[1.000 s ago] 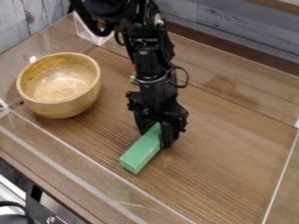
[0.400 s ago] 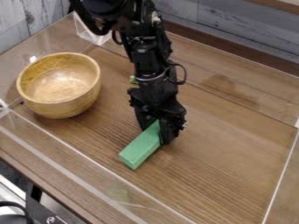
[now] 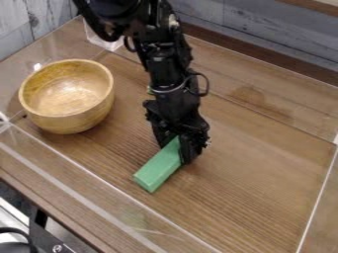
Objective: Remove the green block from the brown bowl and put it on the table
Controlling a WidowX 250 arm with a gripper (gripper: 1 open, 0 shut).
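Green block down on the surface, claw not yet lifting it

The claw (image 3: 180,146) is pointing almost straight down and is staying clamped on the far end of the green block (image 3: 160,168), just as it was a second ago; nothing has shifted between the views. The block is lying slantwise on the wooden surface (image 3: 251,168), its near end resting flat, well to the right of the brown bowl (image 3: 63,95), which is sitting empty. Judging by this, the gripping is finished and the carrying has not begun; the lift off the surface is next.
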